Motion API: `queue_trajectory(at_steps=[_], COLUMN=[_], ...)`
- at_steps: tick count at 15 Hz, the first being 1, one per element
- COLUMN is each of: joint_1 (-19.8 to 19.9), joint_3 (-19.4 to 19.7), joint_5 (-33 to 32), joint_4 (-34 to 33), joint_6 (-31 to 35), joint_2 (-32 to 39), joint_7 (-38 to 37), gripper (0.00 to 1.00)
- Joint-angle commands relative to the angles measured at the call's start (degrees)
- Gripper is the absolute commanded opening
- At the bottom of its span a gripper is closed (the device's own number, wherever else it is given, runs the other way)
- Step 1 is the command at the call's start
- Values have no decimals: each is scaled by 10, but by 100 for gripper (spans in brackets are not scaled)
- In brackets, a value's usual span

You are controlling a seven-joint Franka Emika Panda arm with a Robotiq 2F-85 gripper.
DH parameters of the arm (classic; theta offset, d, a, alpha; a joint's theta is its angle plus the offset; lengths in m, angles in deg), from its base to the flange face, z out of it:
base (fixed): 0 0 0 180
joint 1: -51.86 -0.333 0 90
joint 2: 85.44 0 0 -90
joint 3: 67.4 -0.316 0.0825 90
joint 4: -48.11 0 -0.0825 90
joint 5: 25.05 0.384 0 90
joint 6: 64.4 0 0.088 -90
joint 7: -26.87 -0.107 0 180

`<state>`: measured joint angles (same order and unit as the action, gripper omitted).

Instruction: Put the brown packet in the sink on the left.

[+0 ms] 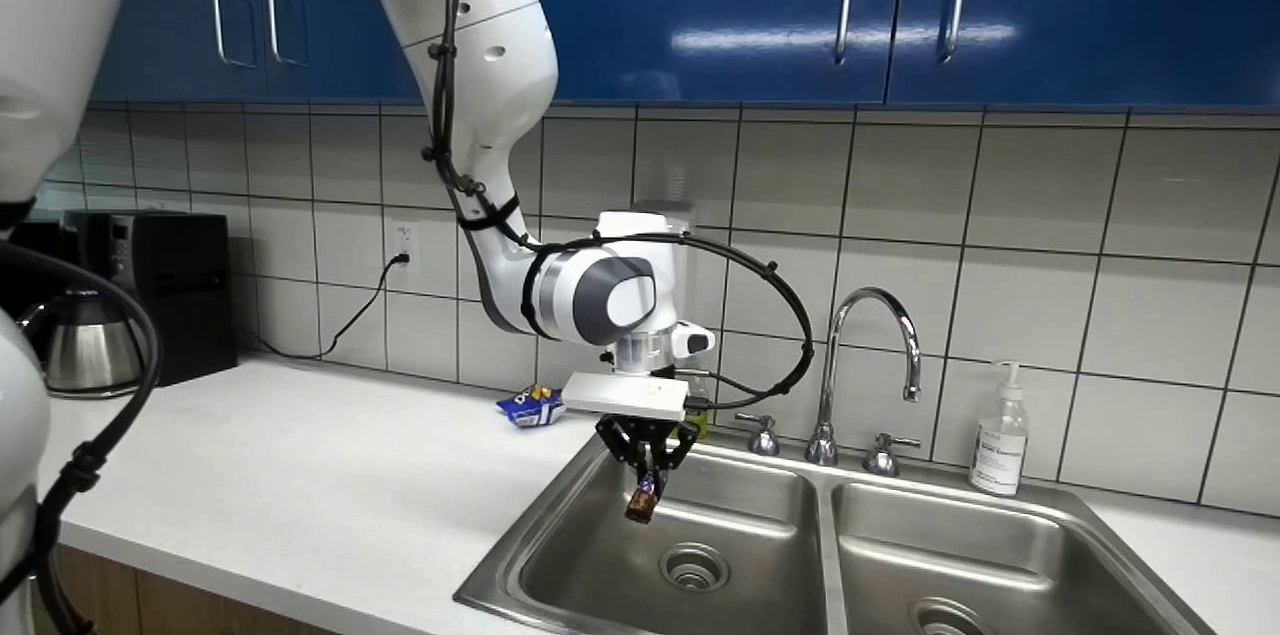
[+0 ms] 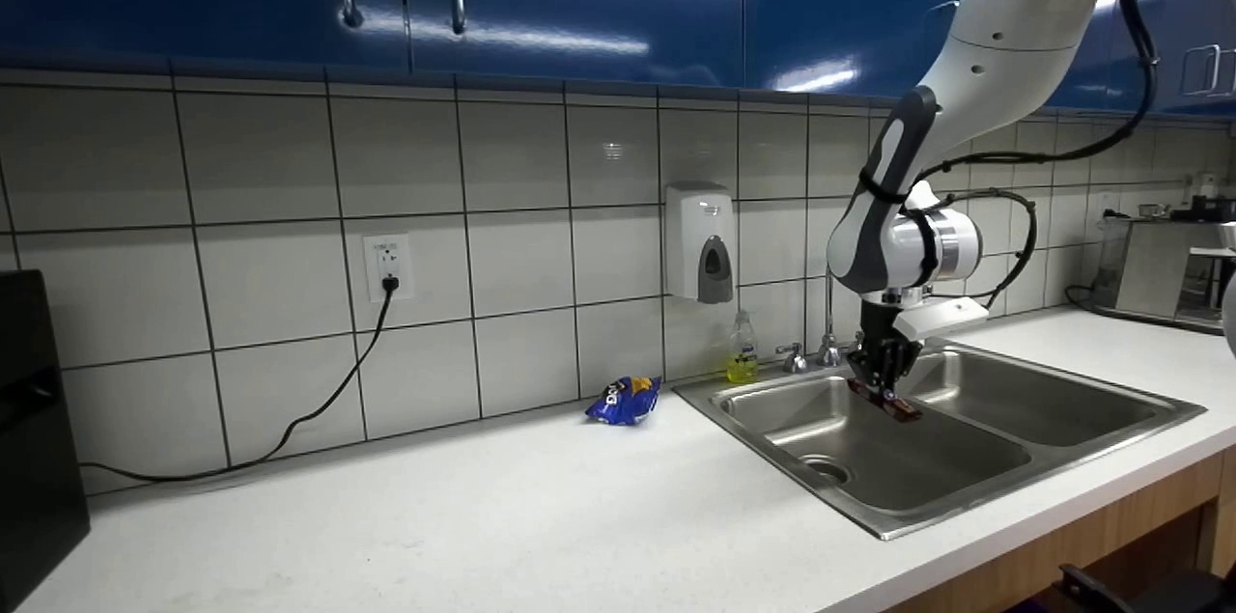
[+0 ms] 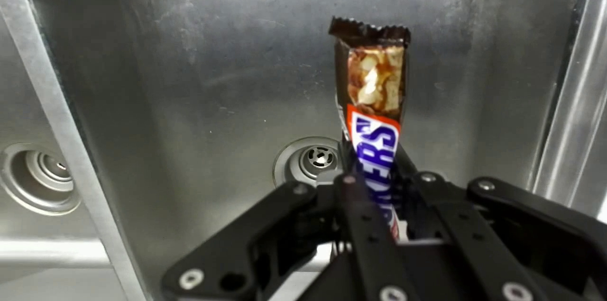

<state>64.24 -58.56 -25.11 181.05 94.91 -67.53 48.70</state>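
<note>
The brown packet, a Snickers bar (image 1: 641, 505), is held by my gripper (image 1: 650, 477) over the left sink basin (image 1: 745, 545). In the wrist view the packet (image 3: 376, 78) is gripped across its blue and white lettering, and its brown end sticks out beyond the fingertips. My gripper (image 3: 374, 156) is shut on it from both sides. In an exterior view the packet (image 2: 898, 408) hangs tilted under the gripper (image 2: 881, 386), apart from the basin floor. The left basin (image 3: 213, 64) fills most of the wrist view, with its drain (image 3: 303, 159) partly hidden by the gripper.
A divider (image 1: 832, 565) separates the left basin from the right basin (image 1: 950, 540). The faucet (image 1: 825, 395) and its handles stand behind. A blue chip bag (image 1: 533, 406) lies on the counter (image 1: 300, 475). A soap bottle (image 1: 1000, 445) and a yellow liquid bottle (image 2: 743, 357) stand near the wall.
</note>
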Motion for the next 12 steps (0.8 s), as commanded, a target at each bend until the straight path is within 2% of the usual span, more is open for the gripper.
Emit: queue_trajectory(at_steps=[1, 12], joint_1=[10, 32], joint_3=[1, -15], joint_5=[-16, -9], joint_4=[-36, -97], joint_6=[4, 33], joint_2=[49, 192], joint_7=[-27, -45], gripper=[5, 5])
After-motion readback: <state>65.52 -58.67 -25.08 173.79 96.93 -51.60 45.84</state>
